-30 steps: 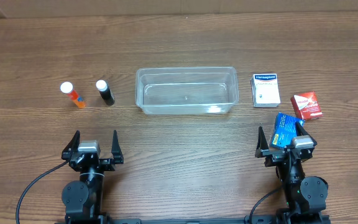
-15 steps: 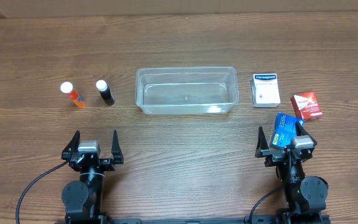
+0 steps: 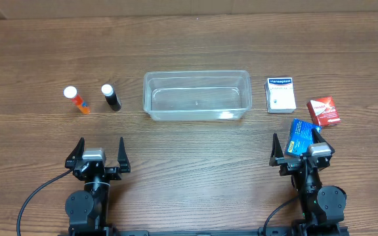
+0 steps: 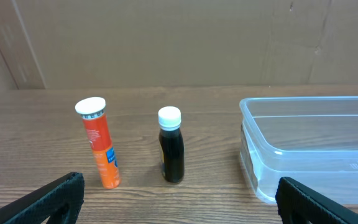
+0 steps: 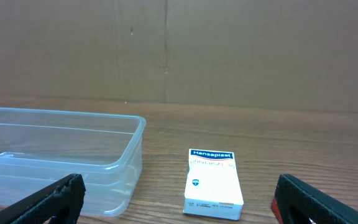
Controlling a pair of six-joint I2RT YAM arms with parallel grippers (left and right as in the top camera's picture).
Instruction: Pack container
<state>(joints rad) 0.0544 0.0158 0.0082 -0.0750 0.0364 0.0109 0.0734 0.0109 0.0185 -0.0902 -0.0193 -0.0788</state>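
Lying well ahead, between left gripper [image 3: 101,141] and right gripper [image 3: 297,143], clear container [image 3: 196,98], both jaws spread wide

Both our arms held above the table, jaws wide apart.
Our left gripper [image 3: 100,144] and right gripper [image 3: 298,145] sit on the container's [image 3: 197,96] near side, flanking it, fingers pointing its way.

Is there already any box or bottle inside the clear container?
No, the container holds nothing; its clear floor is bare in the overhead view.
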